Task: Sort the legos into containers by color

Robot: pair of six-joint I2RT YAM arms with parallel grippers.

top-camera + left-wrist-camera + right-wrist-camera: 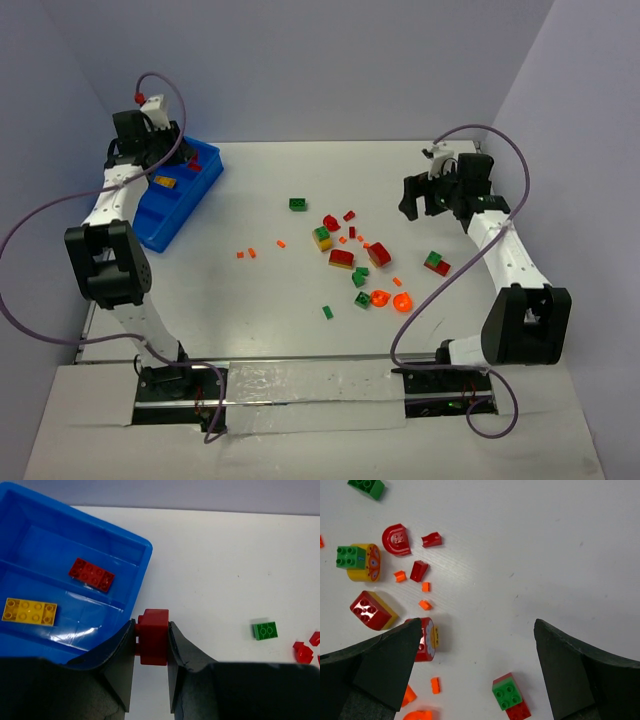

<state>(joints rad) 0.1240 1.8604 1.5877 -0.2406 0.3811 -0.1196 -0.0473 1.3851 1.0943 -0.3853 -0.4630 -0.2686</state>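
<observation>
The white table (260, 330) carries everything. Far-left on it sits the blue bin (160, 232), w/ inner dividers. L gripper (151, 627) hangs at the bin's edge, jaws narrowed and clamped on a held red brick (153, 645). The brick looks just inside the rim, tho the wrist angle makes that hard to judge. R gripper (477, 625) hovers far-right over the table, jaws spread wide, holding nothing. Inside the bin lie a flat red brick (91, 574) and a yellow brick (29, 611), in separate compartments. Loose legos (350, 255) scatter mid-table: red, green, yellow pcs. One green brick (298, 204) sits apart, w/ tiny orange bits (247, 253) to the left.
</observation>
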